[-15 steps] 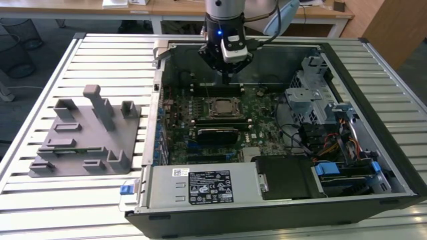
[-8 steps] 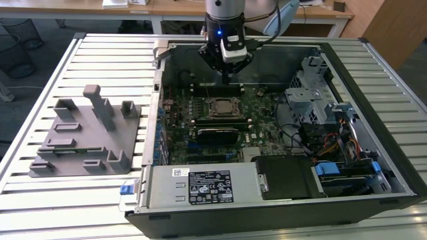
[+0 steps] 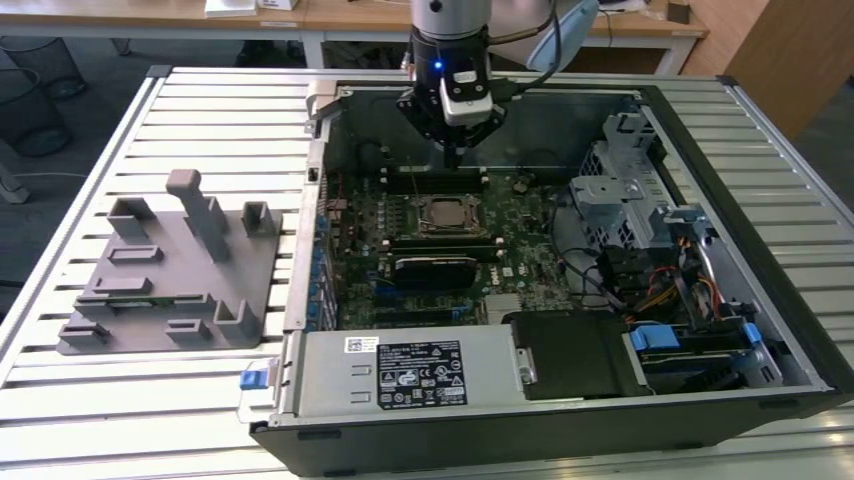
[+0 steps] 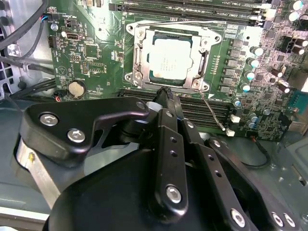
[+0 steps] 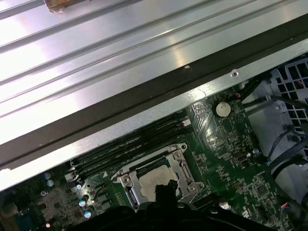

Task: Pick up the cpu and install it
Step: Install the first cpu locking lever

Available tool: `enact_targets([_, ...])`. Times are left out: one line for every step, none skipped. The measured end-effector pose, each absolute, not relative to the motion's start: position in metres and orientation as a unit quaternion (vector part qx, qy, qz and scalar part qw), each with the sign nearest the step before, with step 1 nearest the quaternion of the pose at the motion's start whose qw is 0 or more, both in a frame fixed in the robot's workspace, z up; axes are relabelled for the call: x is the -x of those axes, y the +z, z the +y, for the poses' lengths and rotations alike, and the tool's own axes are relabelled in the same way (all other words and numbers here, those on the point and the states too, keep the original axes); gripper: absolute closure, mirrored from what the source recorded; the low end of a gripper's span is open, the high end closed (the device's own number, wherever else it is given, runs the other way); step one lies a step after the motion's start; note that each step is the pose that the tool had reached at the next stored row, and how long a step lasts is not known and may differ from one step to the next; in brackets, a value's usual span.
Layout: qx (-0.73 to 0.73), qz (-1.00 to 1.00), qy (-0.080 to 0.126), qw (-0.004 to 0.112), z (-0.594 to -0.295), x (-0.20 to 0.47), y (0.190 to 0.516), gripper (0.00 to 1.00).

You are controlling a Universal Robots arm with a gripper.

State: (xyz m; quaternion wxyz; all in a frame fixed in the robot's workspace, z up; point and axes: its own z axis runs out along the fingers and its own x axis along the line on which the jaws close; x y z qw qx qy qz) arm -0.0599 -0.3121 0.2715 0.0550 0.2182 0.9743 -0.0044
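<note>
Scene: 1 open computer case [image 3: 561,440] was laid on a slatted metal table [image 3: 200,110], with its green circuit board [image 3: 534,265] facing up.
Arm: 1 robot arm [image 3: 454,20] was held upright over the far part of the case in the exterior view, with a blue light [image 3: 437,67] lit near its wrist.
Gripper: the gripper [image 3: 454,158] was pointed straight down at the board, and its tip was also seen in the second wrist view [image 4: 167,91].
Gripper state: the 2 black fingers [image 4: 166,139] were clenched together into 1 narrow tip, and nothing was held between them.
CPU: the cpu [image 4: 172,60] was seated flat in the socket, silver-grey top up. It was also seen in the exterior view [image 3: 445,214] and in the first wrist view [image 5: 155,180].
Gripper to cpu: the tip was held above the board just beside the socket's edge, apart from the cpu.
Socket frame: a metal frame [image 4: 137,57] was set around the cpu on all 4 sides.
Lever: 1 thin wire lever [image 4: 213,111] was raised, slanting up from the socket's edge.
Battery: 1 round coin battery [image 4: 76,88] was mounted on the board, well apart from the socket.
Fixture: 1 grey moulded fixture [image 3: 160,290] was placed on the table outside the case, at the exterior view's left.
Power supply: 1 grey labelled box [image 3: 400,372] was fitted in the near part of the case.
</note>
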Motion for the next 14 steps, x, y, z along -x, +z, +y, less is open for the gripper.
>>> enact_targets([-0.219,0.974,-0.004,0.055,-0.3121,0.0599,0.2715,0.89])
enact_targets([-0.22,0.974,-0.004,0.055,-0.3121,0.06,0.2715,0.89])
enact_targets([-0.221,0.974,-0.005,0.055,-0.3121,0.06,0.2715,0.89])
enact_targets([-0.222,0.974,-0.005,0.055,-0.3121,0.0599,0.2715,0.89])
enact_targets([-0.223,0.973,-0.005,0.055,-0.3121,0.06,0.2715,0.89])
enact_targets([-0.224,0.973,-0.005,0.055,-0.3121,0.0599,0.2715,0.89])
enact_targets([-0.225,0.973,-0.005,0.055,-0.3121,0.06,0.2715,0.89])
enact_targets([-0.226,0.973,-0.005,0.055,-0.3121,0.0599,0.2715,0.89])
enact_targets([-0.226,0.972,-0.005,0.055,-0.3121,0.0599,0.2715,0.89])
enact_targets([-0.227,0.972,-0.005,0.055,-0.3121,0.0599,0.2715,0.89])
enact_targets([-0.228,0.972,-0.005,0.055,-0.3121,0.0599,0.2715,0.89])
enact_targets([-0.229,0.972,-0.005,0.055,-0.3121,0.0599,0.2715,0.89])
enact_targets([-0.23,0.972,-0.005,0.055,-0.3121,0.0599,0.2715,0.89])
enact_targets([-0.231,0.971,-0.005,0.055,-0.3121,0.0599,0.2715,0.89])
